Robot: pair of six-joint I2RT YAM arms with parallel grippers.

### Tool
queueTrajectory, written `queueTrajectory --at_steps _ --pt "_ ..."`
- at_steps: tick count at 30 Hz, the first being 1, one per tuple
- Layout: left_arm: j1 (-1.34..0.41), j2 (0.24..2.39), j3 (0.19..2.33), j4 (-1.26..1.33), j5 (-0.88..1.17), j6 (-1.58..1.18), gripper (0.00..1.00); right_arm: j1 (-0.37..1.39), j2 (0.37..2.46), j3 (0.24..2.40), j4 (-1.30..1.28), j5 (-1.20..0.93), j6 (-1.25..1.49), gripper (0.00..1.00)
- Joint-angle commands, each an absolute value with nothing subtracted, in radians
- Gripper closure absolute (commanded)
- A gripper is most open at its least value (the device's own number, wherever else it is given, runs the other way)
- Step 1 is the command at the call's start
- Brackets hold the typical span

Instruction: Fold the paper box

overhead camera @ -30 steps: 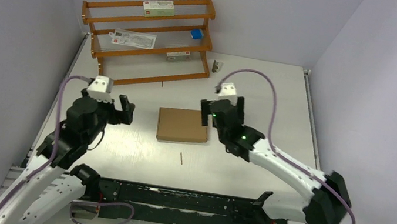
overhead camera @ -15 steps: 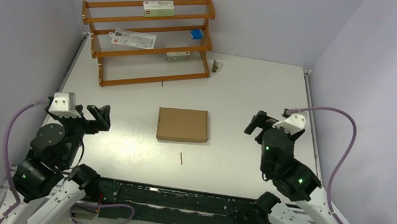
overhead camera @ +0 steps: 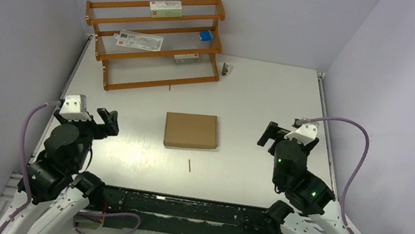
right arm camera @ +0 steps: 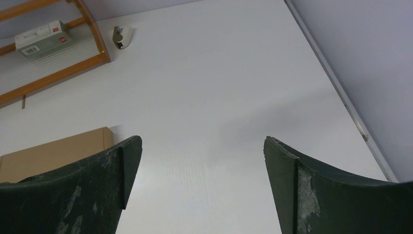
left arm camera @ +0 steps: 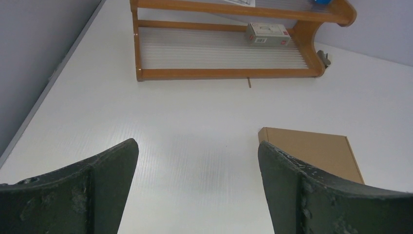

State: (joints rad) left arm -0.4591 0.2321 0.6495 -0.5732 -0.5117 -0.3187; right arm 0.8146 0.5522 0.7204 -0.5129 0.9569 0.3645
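Place: a robot lab test cell
Enclosure: plain lilac walls (overhead camera: 7, 31) close off three sides of a white table (overhead camera: 270, 95)
Rig: left arm (overhead camera: 63, 154) and right arm (overhead camera: 300, 187), both cabled, on a black rail (overhead camera: 179, 207) at the near edge
Props: a wooden rack (overhead camera: 159, 52) at the back holds small cartons (overhead camera: 165, 7)

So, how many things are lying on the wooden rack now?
4 on the wooden rack: a white red-labelled carton on top; a flat white packet and a small blue box on the middle shelf; a small carton on the lowest. More may hide behind the rails.
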Motion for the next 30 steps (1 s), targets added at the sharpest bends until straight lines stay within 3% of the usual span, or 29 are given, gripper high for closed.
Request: queueTrajectory --at_steps 1,30 --pt "-0.463 0.247 0.644 -0.558 -0.5 -0.322 0.03 0.813 0.552 0.718 -0.472 0.961 0.335 0.0" --pt "-0.463 0.226 0.626 -0.545 -0.483 -0.319 0.03 0.812 0.644 0.727 -0.405 0.932 0.329 0.0"
